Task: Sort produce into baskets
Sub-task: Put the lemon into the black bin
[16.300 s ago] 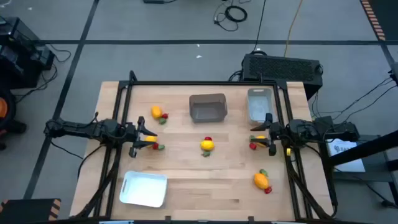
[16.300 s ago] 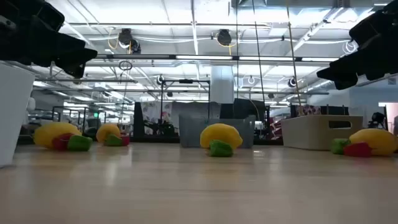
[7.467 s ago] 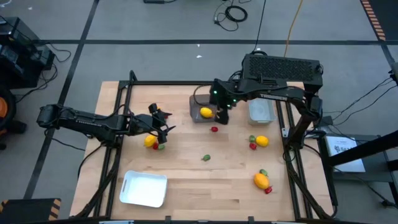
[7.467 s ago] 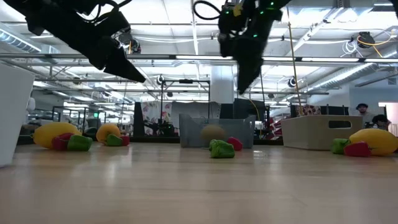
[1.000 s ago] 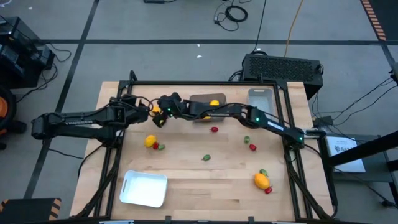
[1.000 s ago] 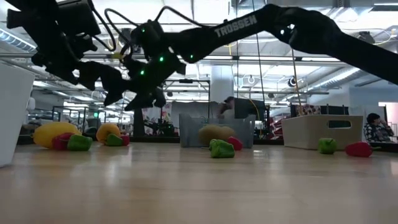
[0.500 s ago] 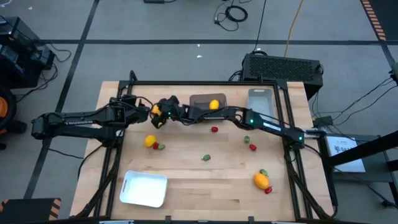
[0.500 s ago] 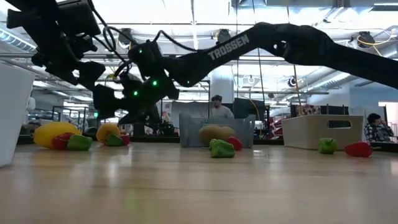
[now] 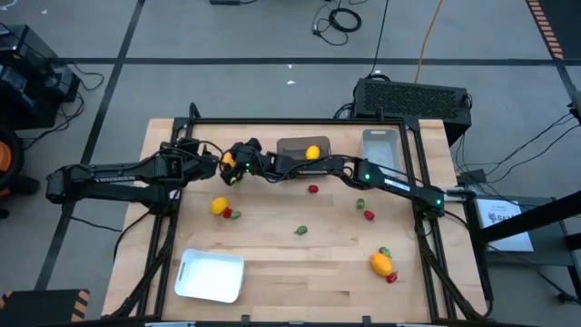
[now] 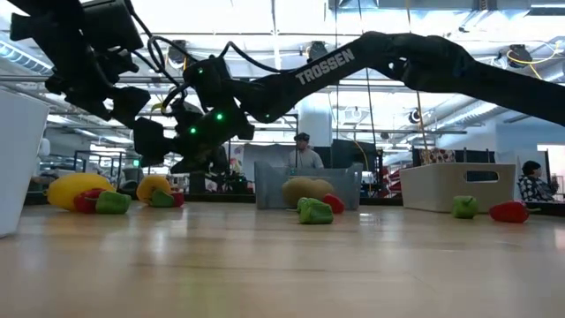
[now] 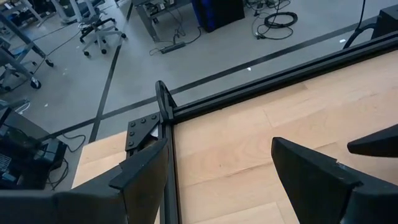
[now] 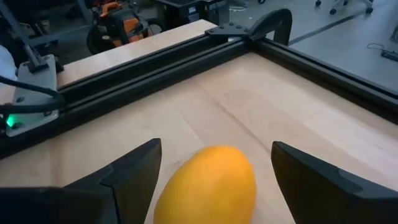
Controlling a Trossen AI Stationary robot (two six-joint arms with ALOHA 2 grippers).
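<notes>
The right gripper (image 9: 238, 163), jaws spread wide, reaches across the table with a yellow fruit (image 12: 206, 183) lying between its fingers, not yet gripped. The left gripper (image 9: 207, 162) waits just beside, jaws parted and empty. A clean pick likely means closing across the fruit's short width; its long axis runs forward between the jaws.

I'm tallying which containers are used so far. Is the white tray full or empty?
Empty. In the high view the white tray at the table's near left corner shows only its bare white floor, with no produce in it.
</notes>
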